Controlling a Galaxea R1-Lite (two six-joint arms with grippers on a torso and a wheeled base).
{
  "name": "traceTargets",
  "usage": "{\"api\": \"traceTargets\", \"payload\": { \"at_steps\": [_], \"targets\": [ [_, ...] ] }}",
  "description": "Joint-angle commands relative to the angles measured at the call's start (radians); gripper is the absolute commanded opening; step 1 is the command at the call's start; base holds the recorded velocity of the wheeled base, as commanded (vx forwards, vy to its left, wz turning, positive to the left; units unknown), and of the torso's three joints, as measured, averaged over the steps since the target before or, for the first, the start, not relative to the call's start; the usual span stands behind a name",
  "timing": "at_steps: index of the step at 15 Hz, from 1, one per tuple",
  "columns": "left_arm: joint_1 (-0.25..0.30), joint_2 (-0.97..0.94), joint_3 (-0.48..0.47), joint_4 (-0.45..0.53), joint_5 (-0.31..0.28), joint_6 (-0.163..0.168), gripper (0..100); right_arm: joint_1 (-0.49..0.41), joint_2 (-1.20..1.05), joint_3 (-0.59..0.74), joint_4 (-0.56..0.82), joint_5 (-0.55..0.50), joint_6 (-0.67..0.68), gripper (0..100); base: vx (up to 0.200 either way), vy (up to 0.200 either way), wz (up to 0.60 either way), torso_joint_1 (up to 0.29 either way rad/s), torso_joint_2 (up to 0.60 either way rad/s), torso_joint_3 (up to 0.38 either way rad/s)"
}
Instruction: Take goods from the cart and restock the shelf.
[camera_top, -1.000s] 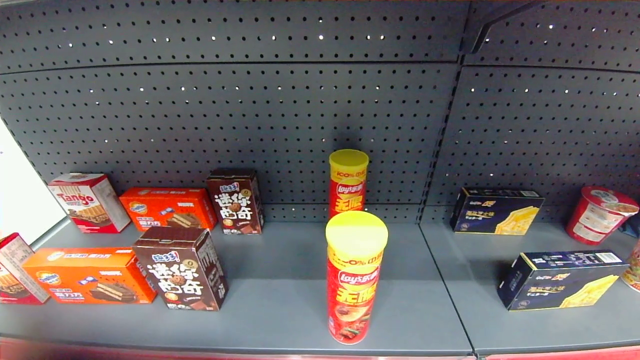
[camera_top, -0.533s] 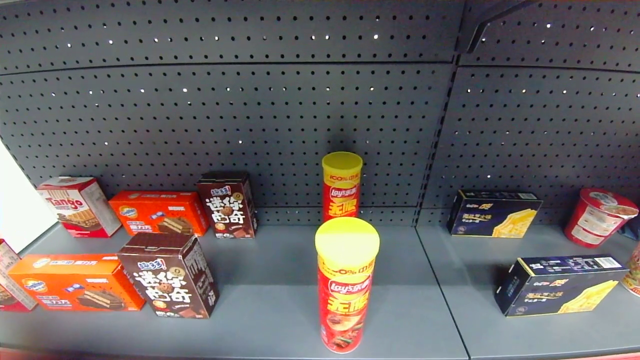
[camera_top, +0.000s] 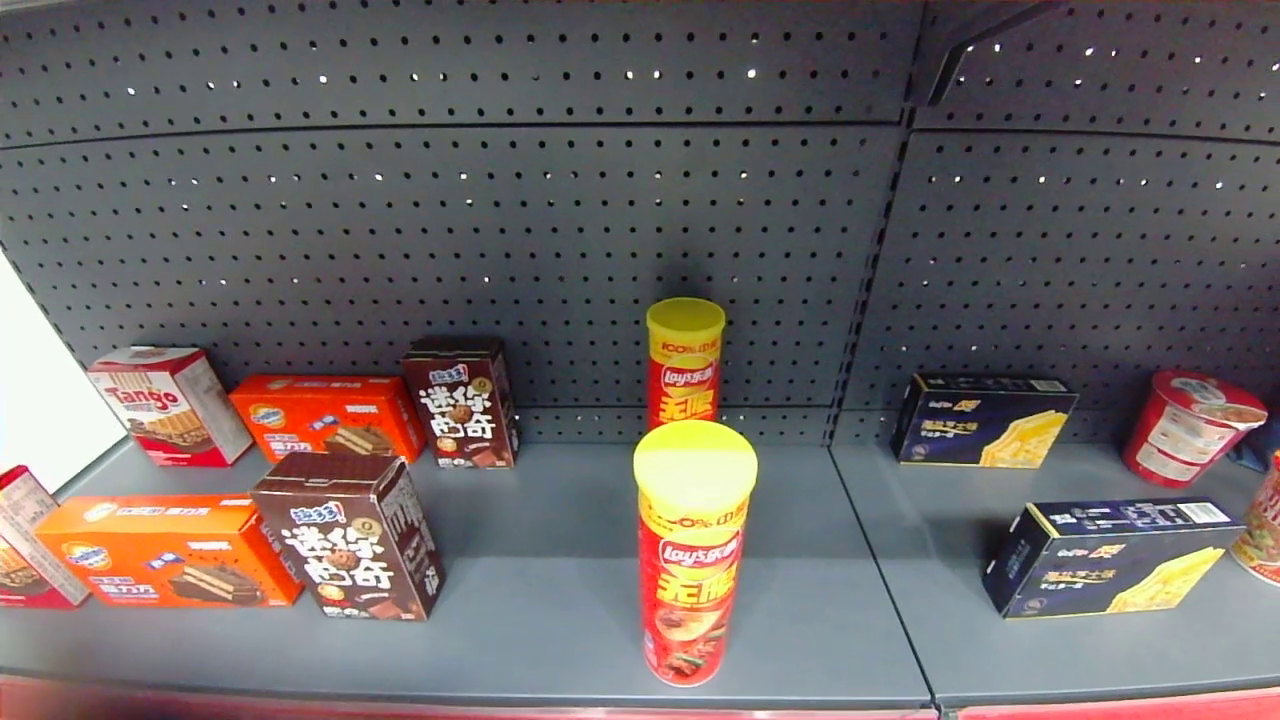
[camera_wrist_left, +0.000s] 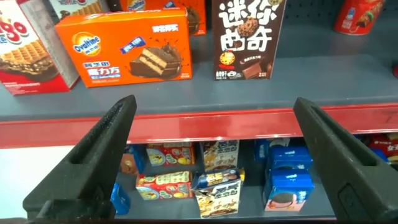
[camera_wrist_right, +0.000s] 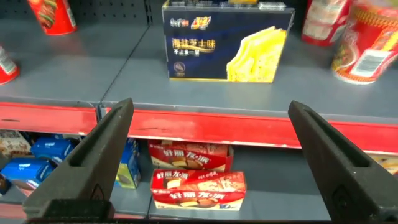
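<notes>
Change: nothing on the shelf (camera_top: 560, 610) has moved; the whole head view has shifted slightly, so that is camera motion, not the goods.
Left gripper (camera_wrist_left: 205, 163): jaws spread wide, nothing between them; held just in front of the shelf's red front edge.
Right gripper (camera_wrist_right: 211, 163): likewise wide apart and empty, facing the navy box (camera_wrist_right: 227, 42).
Front chip can (camera_top: 693, 560): upright near the front edge, mid-shelf, well apart from its neighbours.
Rear chip can (camera_top: 684, 365): upright against the pegboard, directly behind the front one.
Can, look: tall red tube, yellow flat lid, glossy printed wrap.
Can, handling (judged): light, stiff card wall, smooth and likely a bit slippery; tall and narrow, so tips easily; contents crush-prone.
Can, hold (judged): across the tube at mid-height, moderate squeeze; avoid the lid.
Brown cookie box (camera_top: 350, 550): upright beside the flat orange box (camera_top: 165, 552); probably light, flat faces suit the jaws.
</notes>
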Motion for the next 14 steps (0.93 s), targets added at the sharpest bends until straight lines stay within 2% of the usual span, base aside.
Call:
{"api": "traceTargets", "payload": {
  "at_steps": [1,4,5,6,7,8,10,11,12,13,14],
  "targets": [
    [-0.002,0.001,0.000,0.000,-0.003,0.003,100,0.000,0.001,0.000,0.000,0.000,-0.001,100,0.000,0.000,0.00,0.000,0.00,0.000],
    [0.000,-0.001,-0.031,-0.020,0.020,0.002,100,0.000,0.000,0.000,0.000,0.000,0.002,100,0.000,0.000,0.00,0.000,0.00,0.000],
    [-0.006,0.016,-0.135,-0.003,0.014,0.011,100,0.000,0.001,0.000,0.000,0.000,0.001,100,0.000,0.000,0.00,0.000,0.00,0.000],
    [-0.031,0.183,-0.397,0.173,-0.077,0.033,100,0.000,0.001,0.000,0.000,-0.001,0.001,100,0.000,0.000,0.00,0.000,0.00,0.000],
    [-0.032,0.252,-0.545,0.290,-0.137,0.052,100,0.000,0.001,0.000,0.000,-0.001,0.002,100,0.000,0.000,0.00,0.000,0.00,0.000],
    [-0.037,0.320,-0.617,0.359,-0.186,0.063,100,0.000,0.001,0.000,0.000,-0.001,0.001,100,0.000,0.000,0.00,0.000,0.00,0.000],
    [-0.044,0.539,-0.798,0.399,-0.336,0.094,100,0.000,0.001,0.000,0.000,0.000,0.001,100,0.000,0.000,0.00,0.000,0.00,0.000],
    [-0.048,0.601,-0.828,0.399,-0.365,0.118,100,0.000,0.001,0.000,0.000,0.000,0.001,100,0.000,0.000,0.00,0.000,0.00,0.000],
    [-0.048,0.601,-0.828,0.399,-0.365,0.118,100,0.000,0.001,0.000,0.000,0.000,0.001,100,0.000,0.000,0.00,0.000,0.00,0.000],
    [-0.161,0.783,-0.842,0.386,-0.453,0.260,100,0.000,0.000,0.000,0.000,-0.001,0.001,100,0.000,0.000,0.00,0.000,0.00,0.000],
    [-0.221,0.826,-0.839,0.389,-0.451,0.272,100,0.000,0.001,0.000,0.000,-0.001,0.001,100,0.000,0.000,0.00,0.000,0.00,0.000]
  ]
}}
